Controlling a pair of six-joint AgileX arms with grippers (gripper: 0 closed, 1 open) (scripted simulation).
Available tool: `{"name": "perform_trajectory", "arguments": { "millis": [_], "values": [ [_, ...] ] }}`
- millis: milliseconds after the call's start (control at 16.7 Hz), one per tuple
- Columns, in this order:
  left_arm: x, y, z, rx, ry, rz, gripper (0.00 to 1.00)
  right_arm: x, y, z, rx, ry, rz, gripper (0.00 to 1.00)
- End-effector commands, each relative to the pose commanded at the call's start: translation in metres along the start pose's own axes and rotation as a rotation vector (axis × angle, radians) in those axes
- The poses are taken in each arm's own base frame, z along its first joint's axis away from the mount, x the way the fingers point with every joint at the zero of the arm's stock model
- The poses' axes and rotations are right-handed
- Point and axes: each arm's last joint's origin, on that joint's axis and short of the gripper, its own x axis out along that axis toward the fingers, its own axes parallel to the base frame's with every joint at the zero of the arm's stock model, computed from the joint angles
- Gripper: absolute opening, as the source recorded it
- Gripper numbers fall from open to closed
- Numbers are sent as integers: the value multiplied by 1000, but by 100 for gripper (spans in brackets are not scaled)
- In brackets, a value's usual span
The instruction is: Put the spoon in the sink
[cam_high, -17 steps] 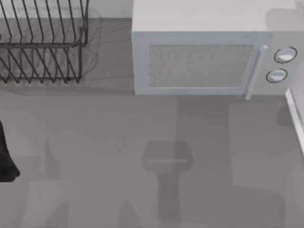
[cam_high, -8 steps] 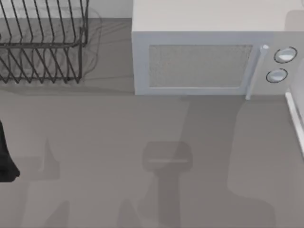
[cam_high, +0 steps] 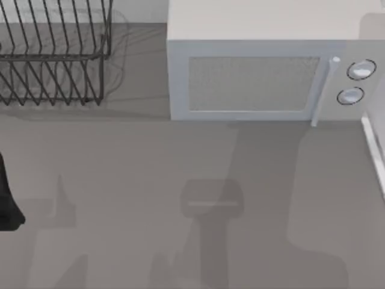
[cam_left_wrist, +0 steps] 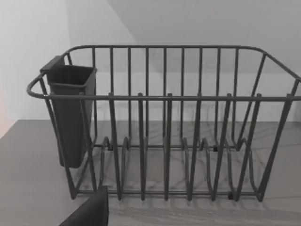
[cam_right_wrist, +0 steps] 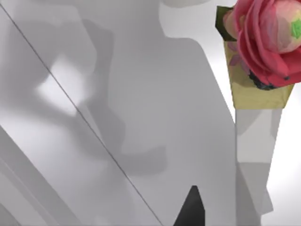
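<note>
The spoon is out of view, and I cannot make out a sink. A dark part of my left arm (cam_high: 7,205) sits at the table's left edge in the top view. In the left wrist view a dark piece of my left gripper (cam_left_wrist: 89,212) faces a wire dish rack (cam_left_wrist: 164,141). A dark tip of my right gripper (cam_right_wrist: 190,209) shows in the right wrist view, close to white panels and pointing up towards a pink flower (cam_right_wrist: 265,42) in a yellow pot.
The wire dish rack (cam_high: 54,60) stands at the back left, with a dark utensil cup (cam_left_wrist: 70,115) hung on one end. A white microwave (cam_high: 264,72) fills the back right. A white raised edge (cam_high: 374,153) runs along the table's right side.
The broad shadow on the right half of the table has shifted and changed shape. The left arm and the objects on the table have not moved.
</note>
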Motion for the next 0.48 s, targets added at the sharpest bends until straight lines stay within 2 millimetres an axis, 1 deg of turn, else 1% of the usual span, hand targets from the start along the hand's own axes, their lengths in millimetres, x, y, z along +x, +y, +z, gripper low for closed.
{"name": "perform_trajectory", "arguments": {
  "millis": [480],
  "values": [
    [0,0,0,0,0,0,100,0,0,0,0,0,0,98]
  ]
}}
